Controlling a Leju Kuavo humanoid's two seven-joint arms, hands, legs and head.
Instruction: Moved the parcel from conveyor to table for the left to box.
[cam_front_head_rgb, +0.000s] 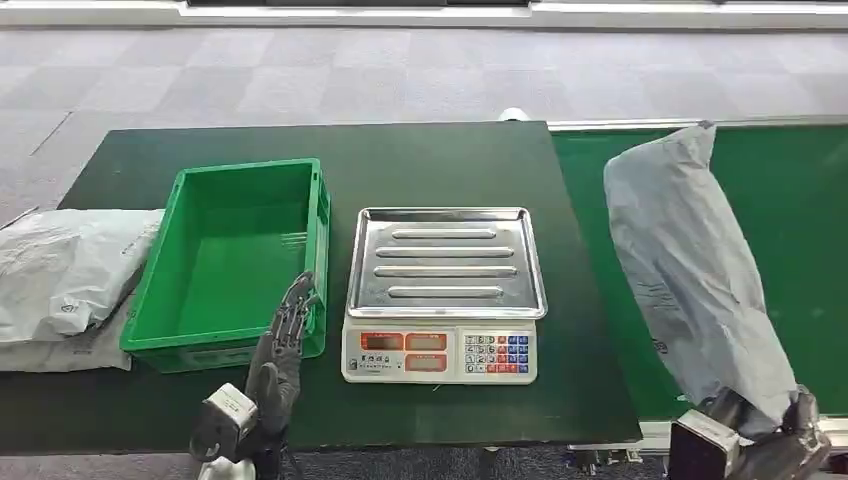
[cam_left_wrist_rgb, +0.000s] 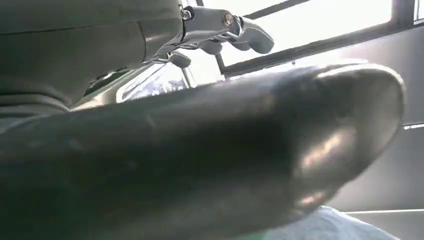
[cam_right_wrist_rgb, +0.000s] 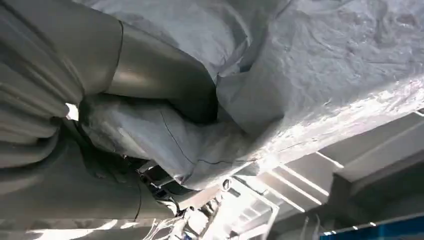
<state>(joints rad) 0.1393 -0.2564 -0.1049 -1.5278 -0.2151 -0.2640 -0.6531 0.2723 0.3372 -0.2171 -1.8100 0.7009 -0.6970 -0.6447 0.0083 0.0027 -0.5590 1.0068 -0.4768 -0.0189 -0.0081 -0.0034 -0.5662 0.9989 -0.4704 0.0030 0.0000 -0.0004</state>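
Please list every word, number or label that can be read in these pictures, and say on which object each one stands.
No text can be read.
Scale: red displays and keypad, too small to read.
White bags: a small round mark, too blurred.
Grey parcel: dark print near the lower edge, too blurred.

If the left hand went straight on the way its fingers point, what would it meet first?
Probably the green crate: the left hand points at its near right corner, fingertips at the rim. Height is unclear.
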